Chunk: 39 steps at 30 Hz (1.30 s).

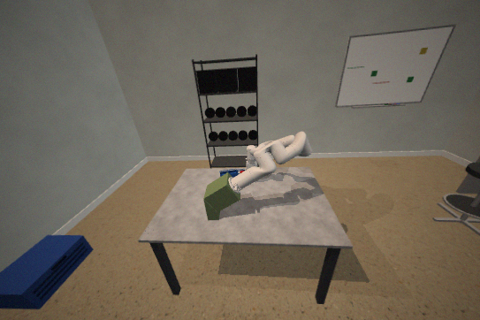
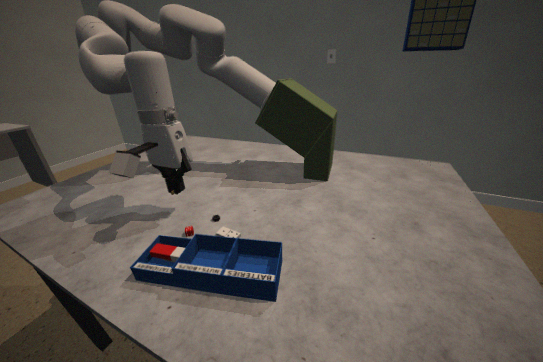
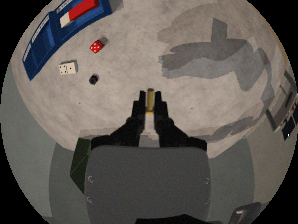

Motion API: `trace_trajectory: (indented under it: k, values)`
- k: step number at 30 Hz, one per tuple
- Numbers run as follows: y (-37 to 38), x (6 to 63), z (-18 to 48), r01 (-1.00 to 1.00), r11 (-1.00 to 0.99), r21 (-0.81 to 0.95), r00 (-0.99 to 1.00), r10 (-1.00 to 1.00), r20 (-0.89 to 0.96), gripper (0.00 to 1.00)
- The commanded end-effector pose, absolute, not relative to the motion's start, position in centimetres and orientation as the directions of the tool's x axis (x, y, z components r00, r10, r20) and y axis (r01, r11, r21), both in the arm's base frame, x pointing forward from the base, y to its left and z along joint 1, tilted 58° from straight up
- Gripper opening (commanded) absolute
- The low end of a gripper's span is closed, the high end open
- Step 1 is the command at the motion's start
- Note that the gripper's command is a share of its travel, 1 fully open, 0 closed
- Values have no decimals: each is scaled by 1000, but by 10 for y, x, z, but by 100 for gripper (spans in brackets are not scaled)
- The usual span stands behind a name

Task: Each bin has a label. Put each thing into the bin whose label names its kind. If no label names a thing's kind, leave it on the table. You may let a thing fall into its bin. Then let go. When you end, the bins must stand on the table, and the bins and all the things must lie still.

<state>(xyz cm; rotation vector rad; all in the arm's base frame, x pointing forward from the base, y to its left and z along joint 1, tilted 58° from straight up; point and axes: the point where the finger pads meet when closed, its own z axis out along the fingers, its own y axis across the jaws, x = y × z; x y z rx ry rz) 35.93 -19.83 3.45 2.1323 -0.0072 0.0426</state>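
My gripper hangs above the table, left of and behind the blue three-part bin. It is shut on a small brass-coloured cylinder, which stands upright between the fingertips in the wrist view. The bin's labels read NUTS+BOLTS in the middle and BATTERIES on the right; I cannot read the left label. A red and white block lies in the left compartment. A red die, a white dotted tile and a small black piece lie on the table just behind the bin.
The arm's green base block stands at the middle back of the table. A small grey box is mounted on the arm's wrist beside the gripper. The bin shows at the upper left of the wrist view.
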Motion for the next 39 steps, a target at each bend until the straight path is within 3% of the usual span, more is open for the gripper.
trace_trajectory:
  k: [1,16,39]
  values:
    - [-196,360,36,-22,-533,846,999,13,34,0]
    - [-188,359,41,-22,-533,846,999,13,34,0]
    - [-131,432,-45,-22,-535,845,999,13,34,0]
